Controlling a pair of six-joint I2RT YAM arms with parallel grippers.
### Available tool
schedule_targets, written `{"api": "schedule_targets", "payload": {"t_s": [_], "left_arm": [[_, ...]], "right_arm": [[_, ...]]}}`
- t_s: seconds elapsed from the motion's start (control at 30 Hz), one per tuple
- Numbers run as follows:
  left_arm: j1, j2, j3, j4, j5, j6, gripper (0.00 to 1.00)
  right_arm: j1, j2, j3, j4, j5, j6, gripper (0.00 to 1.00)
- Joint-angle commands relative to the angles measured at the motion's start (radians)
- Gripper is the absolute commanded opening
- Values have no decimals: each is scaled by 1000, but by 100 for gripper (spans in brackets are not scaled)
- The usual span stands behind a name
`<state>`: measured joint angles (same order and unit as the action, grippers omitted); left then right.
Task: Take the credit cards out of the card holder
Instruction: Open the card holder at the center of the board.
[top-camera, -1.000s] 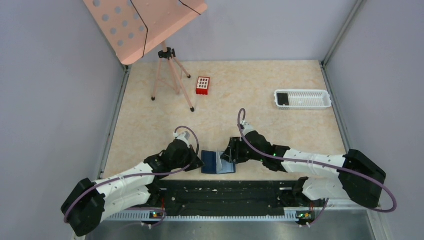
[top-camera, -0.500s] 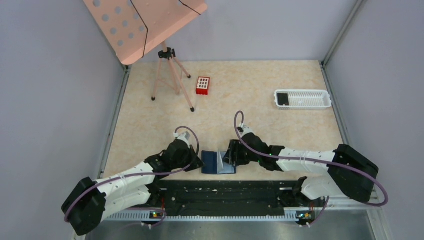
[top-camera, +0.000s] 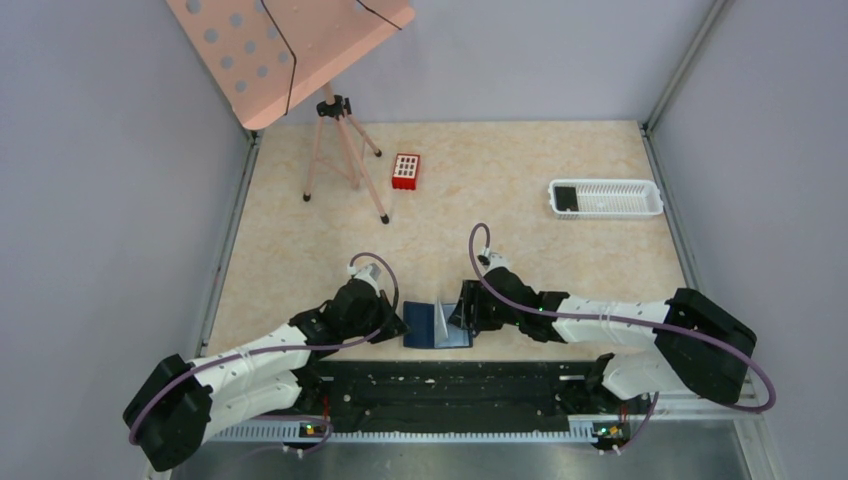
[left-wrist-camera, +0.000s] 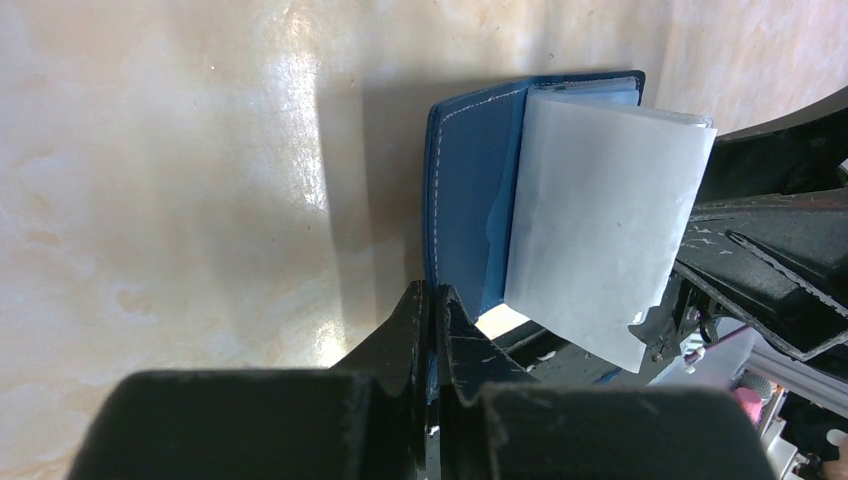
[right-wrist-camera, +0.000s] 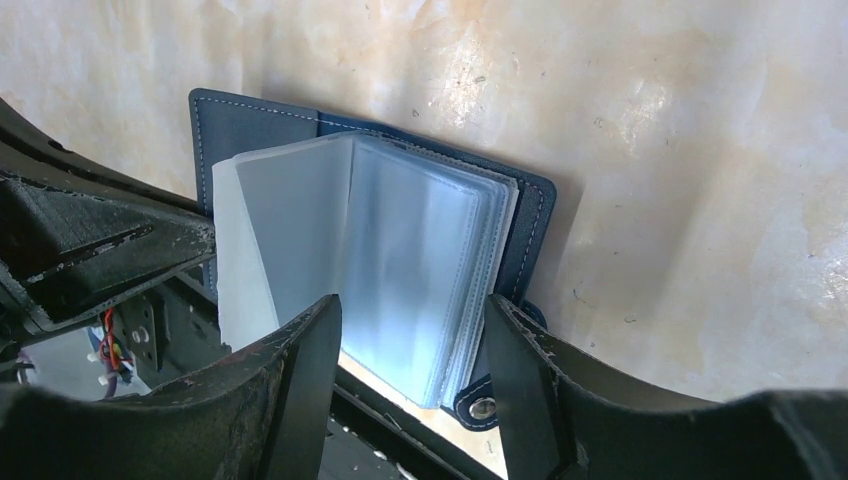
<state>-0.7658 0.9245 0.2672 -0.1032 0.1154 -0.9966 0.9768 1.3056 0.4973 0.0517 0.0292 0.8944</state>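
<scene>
From the top, the card holder (top-camera: 437, 327) lies open at the near edge of the table (top-camera: 500, 230), a blue stitched booklet with one page standing up. Left wrist: the left claw (left-wrist-camera: 432, 305) is pressed together, pinching the cover's edge, and the frosted sleeves (left-wrist-camera: 600, 220) hide the inside. Right wrist: the right claw (right-wrist-camera: 413, 305) is spread either side of the glossy sleeves. Can't tell if any cards are inside, and the snap tab (right-wrist-camera: 482, 407) is half hidden.

From above, the card holder (top-camera: 437, 326) is too small to read, and even close up its cloudy sleeves (right-wrist-camera: 420, 240) won't show whether anything sits inside. The left claw (left-wrist-camera: 433, 300) covers its near corner; the right claw (right-wrist-camera: 412, 312) hides its right side. The dark piece (top-camera: 566, 197) in the white tray (top-camera: 640, 199) is too small to name.
</scene>
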Motion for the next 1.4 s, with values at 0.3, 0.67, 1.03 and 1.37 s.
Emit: {"api": "schedule_targets", "payload": {"t_s": [0.3,0.67,1.03,1.37], "left_arm": [[-3,-18,-10,17,-1,1,0],[-3,-26,-11,12,-3,3,0],[-3,-21,-2,7,-2,7,0],[-3,-23,1,4,-1,7,0]], "right_arm": [[-6,26,-1,131,-72,11,46],[-5,32,17,35,-23,19,50],[-6,11,36,-24,21,8,49],[-6,26,33,8,-5,6,49]]}}
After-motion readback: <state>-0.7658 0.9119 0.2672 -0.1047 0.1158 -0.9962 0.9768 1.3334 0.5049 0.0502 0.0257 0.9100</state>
